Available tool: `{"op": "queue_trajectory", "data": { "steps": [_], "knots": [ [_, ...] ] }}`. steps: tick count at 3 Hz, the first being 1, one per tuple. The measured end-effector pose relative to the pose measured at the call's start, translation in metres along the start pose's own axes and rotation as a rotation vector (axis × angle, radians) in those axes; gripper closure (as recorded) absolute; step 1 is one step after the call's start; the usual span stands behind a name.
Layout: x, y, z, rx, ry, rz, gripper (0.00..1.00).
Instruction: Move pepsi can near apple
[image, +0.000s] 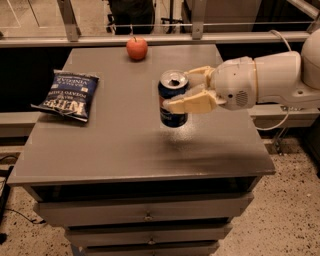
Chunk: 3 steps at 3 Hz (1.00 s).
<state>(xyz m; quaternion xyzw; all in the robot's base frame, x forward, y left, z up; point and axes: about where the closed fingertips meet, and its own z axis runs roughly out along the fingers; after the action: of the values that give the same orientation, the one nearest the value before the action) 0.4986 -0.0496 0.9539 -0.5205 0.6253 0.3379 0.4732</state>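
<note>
the pepsi can (171, 96) is held upright in the air, in front of the apple (136, 48) and a little to its right as the camera looks, with open grey surface between the two; they are near each other but clearly apart, not touching. the gripper (179, 90) sits at the can, also in front of and to the right of the apple, and its jaws are clenched around the can: one pale jaw reaches behind the can's silver top on the side nearer the apple, the other crosses the blue front on the side away from the apple. the can's opened top faces up. its base seems to float clear of the counter (125, 145), and a soft dark shadow lies on the surface further from the apple than the can. the white arm (270, 80) runs off to the right from the gripper, well right of the apple. the apple itself rests on the counter at the back edge, stem up. a dark-blue chip bag (66, 95) lies flat on the counter, in front of the apple and to its left, about as far forward from the apple as the can. drawers (145, 217) show under the counter's front edge, the side farthest from the apple.
</note>
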Motion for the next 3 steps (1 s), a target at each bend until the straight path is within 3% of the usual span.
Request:
{"op": "queue_trajectory", "data": {
  "steps": [1,3],
  "knots": [
    [-0.009,-0.033,-0.01,0.075,-0.018,-0.067,1.0],
    [-0.066,-0.142,-0.041,0.296,-0.093,-0.273,1.0]
  ]
}}
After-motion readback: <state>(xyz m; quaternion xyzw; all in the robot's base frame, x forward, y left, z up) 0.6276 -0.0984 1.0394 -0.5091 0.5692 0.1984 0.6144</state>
